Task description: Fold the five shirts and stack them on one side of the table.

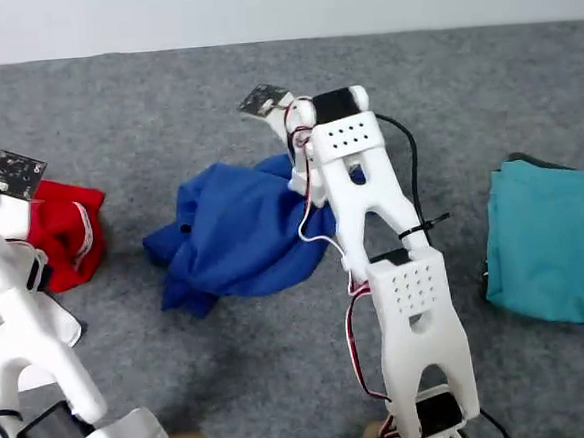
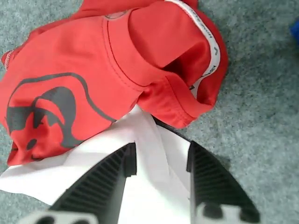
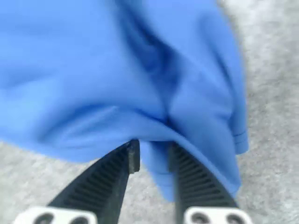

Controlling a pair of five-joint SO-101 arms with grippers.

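At the tabletop (image 1: 233, 383) centre lies a crumpled blue shirt (image 1: 238, 238), with a teal shirt (image 1: 555, 246) rightward and a red shirt (image 1: 67, 230) leftward. The right pincer (image 3: 153, 151) is at the blue shirt; the left pincer (image 2: 161, 154), spread, hovers over a white shirt (image 2: 145, 140).

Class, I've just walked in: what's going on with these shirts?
The right hand is at the crumpled blue shirt mid-table. The left hand hangs over a red shirt lying on white cloth at one side. A teal shirt at the other looks folded. The blue and red shirts are not folded yet.
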